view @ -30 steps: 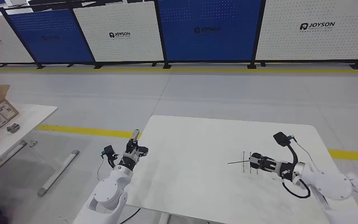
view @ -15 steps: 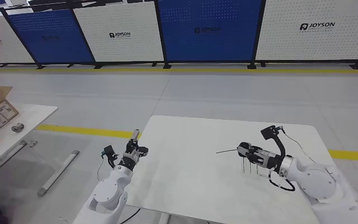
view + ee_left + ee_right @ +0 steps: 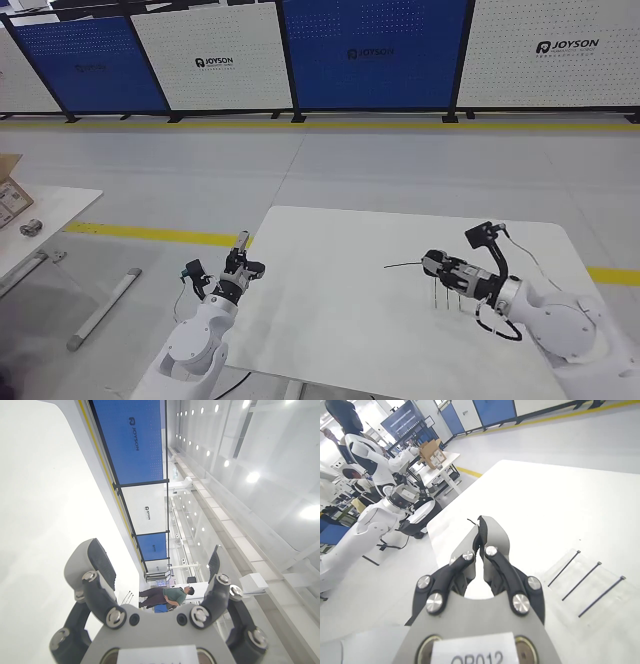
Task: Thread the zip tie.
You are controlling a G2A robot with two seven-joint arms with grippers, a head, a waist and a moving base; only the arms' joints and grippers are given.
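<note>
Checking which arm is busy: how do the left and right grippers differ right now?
The left arm's grey-and-black gripper has fingers spread wide, empty; the right arm's matching gripper is shut on a thin black zip tie. The left sits at the edge of the white table, the right over it. Same build.

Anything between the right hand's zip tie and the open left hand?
Nothing visible: only bare table separates the zip tie in the right hand from the left hand; spare ties lie off that line.

From above we overlook the table (image 3: 330, 300); 2 wrist cameras, close behind left gripper (image 3: 157, 550) and right gripper (image 3: 478, 525), share it.
</note>
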